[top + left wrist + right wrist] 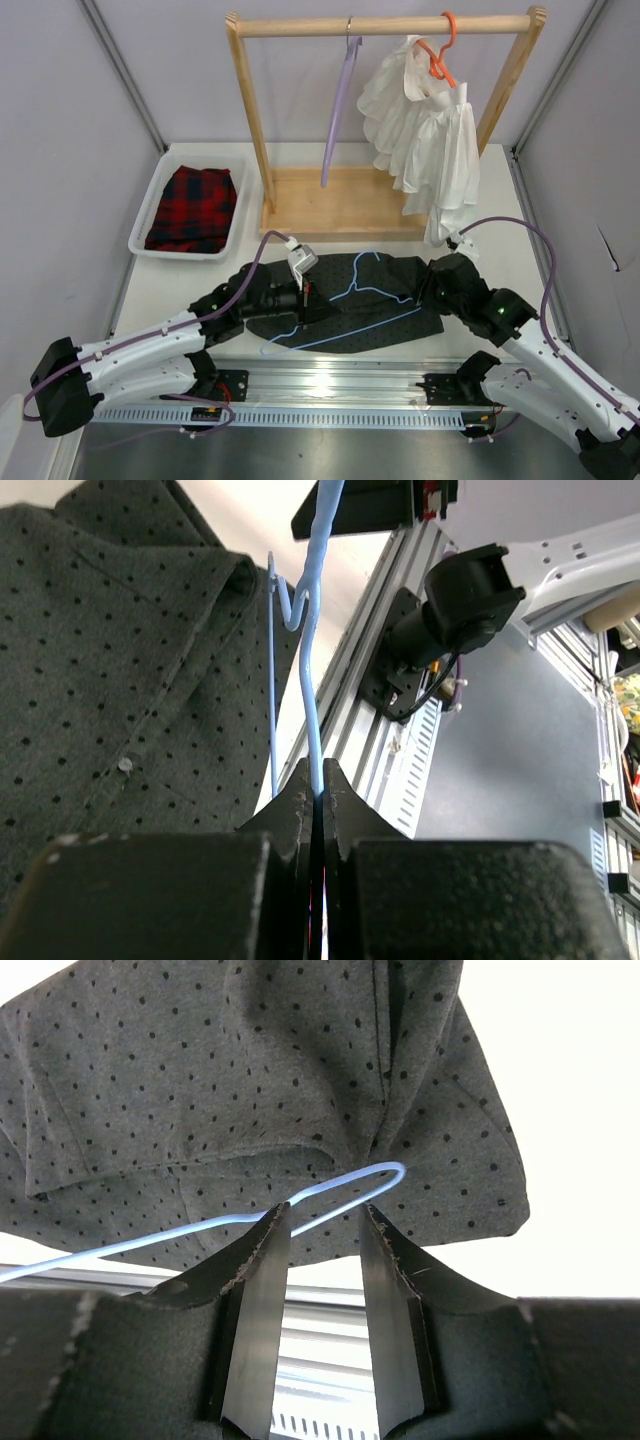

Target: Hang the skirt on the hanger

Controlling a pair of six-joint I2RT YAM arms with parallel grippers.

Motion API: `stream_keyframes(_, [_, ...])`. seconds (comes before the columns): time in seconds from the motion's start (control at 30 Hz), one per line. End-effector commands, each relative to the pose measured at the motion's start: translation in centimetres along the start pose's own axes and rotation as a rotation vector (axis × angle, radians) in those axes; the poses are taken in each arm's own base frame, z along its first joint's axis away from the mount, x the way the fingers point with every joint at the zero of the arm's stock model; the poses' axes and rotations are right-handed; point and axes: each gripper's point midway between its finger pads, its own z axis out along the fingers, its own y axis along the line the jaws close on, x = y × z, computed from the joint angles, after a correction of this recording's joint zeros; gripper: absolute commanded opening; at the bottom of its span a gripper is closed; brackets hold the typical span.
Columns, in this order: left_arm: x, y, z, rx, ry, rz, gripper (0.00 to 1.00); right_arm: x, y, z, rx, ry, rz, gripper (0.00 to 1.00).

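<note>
On the white surface [160, 285] before the wooden clothes rack [330, 205], the dotted charcoal fabric skirt [340, 275] lies spread flat under the thin pale-blue wire hanger [312, 735], whose wire the left tool [318, 775] clamps while the right tool [325, 1215] stands apart around its rounded corner.

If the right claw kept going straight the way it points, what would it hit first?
Probably the bent wire end of the hanger, which sits right at the fingertips of the open right gripper. Next would be the skirt just behind it; the depth between them is unclear.
</note>
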Motion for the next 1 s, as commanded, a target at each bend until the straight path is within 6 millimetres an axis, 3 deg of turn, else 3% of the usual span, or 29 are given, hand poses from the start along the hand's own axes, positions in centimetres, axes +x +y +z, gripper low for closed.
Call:
stream_keyframes(0.0, [-2.2, -1.2, 0.3, 0.047, -0.098, 0.026, 0.0, -0.8, 0.9, -0.7, -0.028, -0.025, 0.014, 0.39])
stream_keyframes(0.4, [-1.7, 1.5, 1.5, -0.062, -0.101, -0.025, 0.0, 1.3, 1.0, 1.5, -0.014, 0.03, -0.006, 0.4])
stream_keyframes(0.7, [-0.7, 3.1, 1.9, -0.117, -0.086, -0.078, 0.0, 1.5, 1.2, 3.2, 0.005, 0.034, -0.023, 0.43])
stream_keyframes(0.97, [-1.0, 4.3, 1.9, -0.146, -0.095, -0.112, 0.0, 1.8, 0.7, 4.2, 0.038, 0.032, -0.047, 0.43])
